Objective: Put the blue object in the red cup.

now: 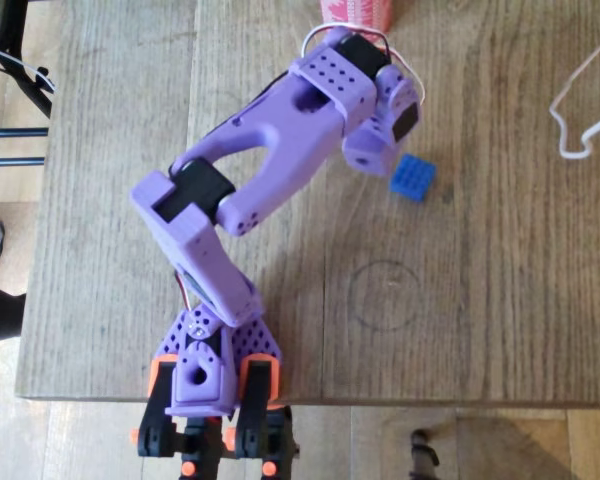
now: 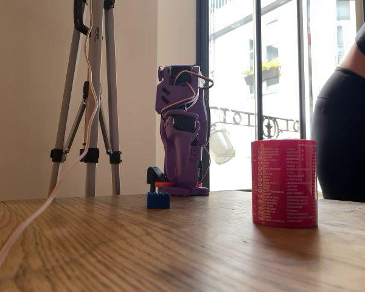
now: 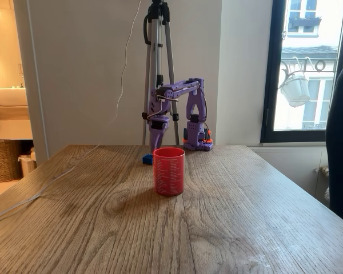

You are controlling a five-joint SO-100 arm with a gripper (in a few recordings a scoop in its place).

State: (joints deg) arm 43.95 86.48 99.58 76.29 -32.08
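Note:
The blue object [image 1: 412, 178] is a small studded brick lying flat on the wooden table; it also shows in both fixed views [image 2: 158, 200] [image 3: 147, 159]. My purple gripper [image 1: 375, 152] points down just left of it in the overhead view, close beside it and not holding it. In a fixed view the gripper [image 3: 155, 145] hangs over the table by the brick, its fingers about half open. The red cup [image 3: 169, 170] stands upright, apart from the brick and nearer that camera, and its rim shows at the overhead view's top edge [image 1: 358, 10].
A white cable [image 1: 580, 110] lies on the table's right side in the overhead view. A pencilled circle [image 1: 385, 295] marks the wood between base and brick. A tripod [image 3: 159, 68] stands behind the table and a person [image 2: 347, 121] beside it.

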